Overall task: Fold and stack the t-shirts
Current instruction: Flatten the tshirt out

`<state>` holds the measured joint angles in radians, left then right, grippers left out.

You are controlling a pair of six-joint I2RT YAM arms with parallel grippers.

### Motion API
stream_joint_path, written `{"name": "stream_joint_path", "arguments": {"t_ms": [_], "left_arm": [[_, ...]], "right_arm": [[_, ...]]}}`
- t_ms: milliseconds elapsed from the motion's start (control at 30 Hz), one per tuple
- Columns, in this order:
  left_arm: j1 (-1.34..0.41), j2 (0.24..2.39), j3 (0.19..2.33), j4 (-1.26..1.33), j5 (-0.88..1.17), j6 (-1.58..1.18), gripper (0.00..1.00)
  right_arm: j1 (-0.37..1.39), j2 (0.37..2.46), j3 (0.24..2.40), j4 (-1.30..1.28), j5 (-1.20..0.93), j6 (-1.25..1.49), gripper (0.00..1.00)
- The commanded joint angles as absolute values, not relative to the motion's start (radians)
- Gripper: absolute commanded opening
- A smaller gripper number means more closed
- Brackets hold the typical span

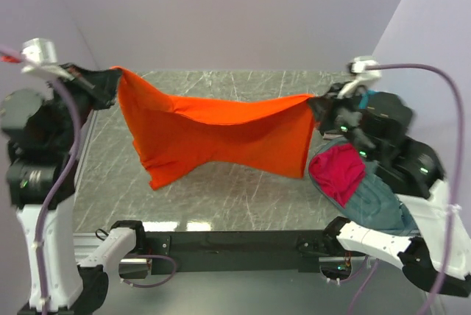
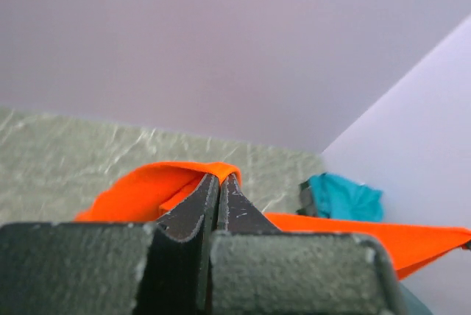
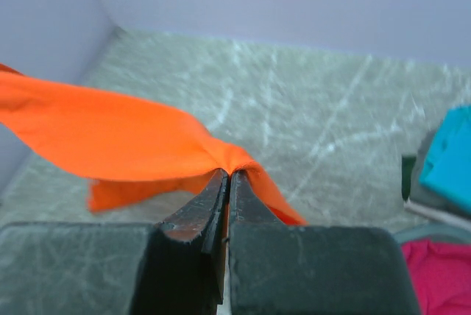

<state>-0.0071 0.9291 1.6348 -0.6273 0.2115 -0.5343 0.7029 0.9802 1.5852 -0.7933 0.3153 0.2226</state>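
The bright orange t-shirt point(image 1: 221, 135) hangs stretched between both grippers above the marble table point(image 1: 221, 197), its lower edge sagging toward the table. My left gripper point(image 1: 110, 79) is shut on its left corner, seen in the left wrist view point(image 2: 218, 179) with orange cloth point(image 2: 147, 190) over the tips. My right gripper point(image 1: 315, 103) is shut on its right corner, seen in the right wrist view point(image 3: 228, 177) with orange cloth point(image 3: 110, 135). A magenta-pink tee point(image 1: 337, 171) lies in a grey-teal bin point(image 1: 379, 204) at the right edge. The pale whitish tee is out of view.
A bright turquoise cloth point(image 2: 346, 197) sits at the far right by the right arm, also in the right wrist view point(image 3: 450, 157). Purple walls close the back and sides. A black rail point(image 1: 235, 241) runs along the near table edge.
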Motion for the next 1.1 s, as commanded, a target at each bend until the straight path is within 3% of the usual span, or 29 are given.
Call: {"name": "stream_joint_path", "arguments": {"t_ms": [0,233,467,600,767,967,1067], "left_arm": [[-0.002,0.868,1.779,-0.681,0.256,-0.522,0.01],[-0.002,0.833,1.948,-0.735,0.273,-0.537,0.01],[-0.002,0.865,1.821,-0.649,0.276,-0.555,0.01],[-0.002,0.981,1.689,-0.577,0.295,-0.564,0.00],[-0.003,1.214,1.686,-0.555,0.259,-0.540,0.00],[-0.002,1.451,1.880,-0.590,0.213,-0.512,0.01],[0.032,1.590,2.125,-0.641,0.242,-0.509,0.01]], "right_arm": [[0.712,0.923,1.722,-0.841,0.241,0.176,0.00],[0.713,0.910,1.851,-0.868,0.112,0.161,0.00],[0.712,0.936,1.796,-0.784,0.141,0.155,0.00],[0.701,1.018,1.726,-0.739,0.250,0.129,0.00],[0.521,1.188,1.649,-0.634,0.098,0.136,0.00],[0.420,1.432,1.794,-0.589,0.002,0.126,0.00],[0.385,1.534,1.949,-0.600,-0.034,0.126,0.00]]}}
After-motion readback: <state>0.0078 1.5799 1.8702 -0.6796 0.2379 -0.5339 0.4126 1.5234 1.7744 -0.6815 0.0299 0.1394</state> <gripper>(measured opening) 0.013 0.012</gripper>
